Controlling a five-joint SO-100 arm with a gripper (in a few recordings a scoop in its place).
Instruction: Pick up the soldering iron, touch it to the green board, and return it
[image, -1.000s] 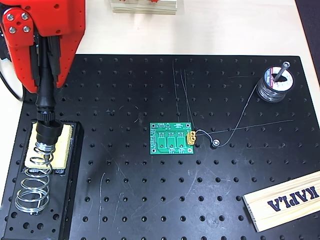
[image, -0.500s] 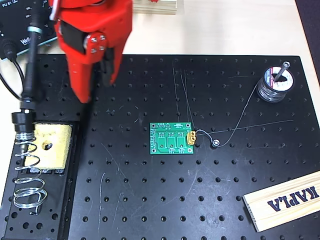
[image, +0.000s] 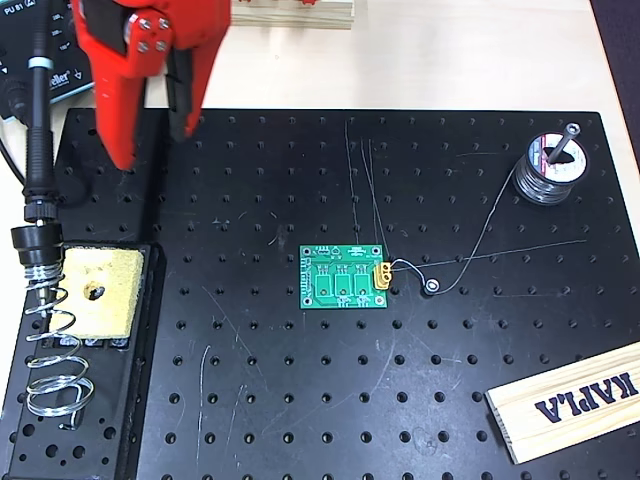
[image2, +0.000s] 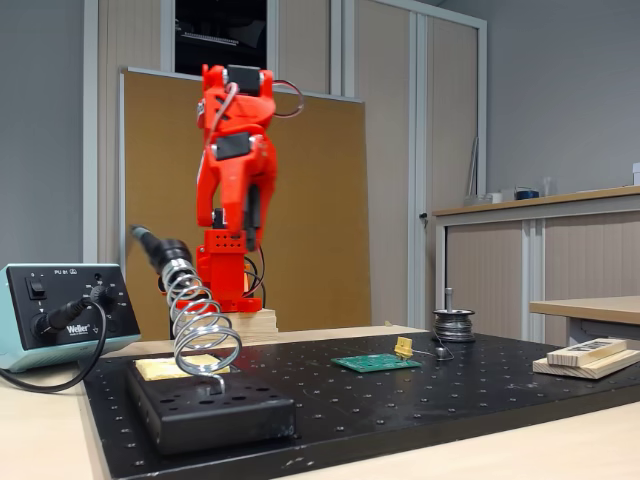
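Observation:
The soldering iron (image: 37, 150) rests in its coiled spring stand (image: 52, 345) at the left edge of the overhead view, handle pointing to the back; in the fixed view its handle (image2: 150, 244) sticks up out of the coil. The green board (image: 345, 278) lies flat mid-plate, its yellow connector on the right; it also lies on the plate in the fixed view (image2: 376, 362). My red gripper (image: 152, 148) hangs at the back left, to the right of the iron and apart from it, open and empty. In the fixed view the arm is folded high, gripper (image2: 243, 228) pointing down.
A yellow sponge (image: 95, 290) sits in the stand's tray. A solder spool (image: 548, 170) stands at the back right, its wire trailing towards the board. A wooden block (image: 570, 400) lies front right. The soldering station (image2: 60, 315) stands left of the black perforated plate (image: 300, 400).
A second ago my gripper was over the iron at the stand. It has since let go, moved away, and drawn back to the rear left. The iron stays in the coil.

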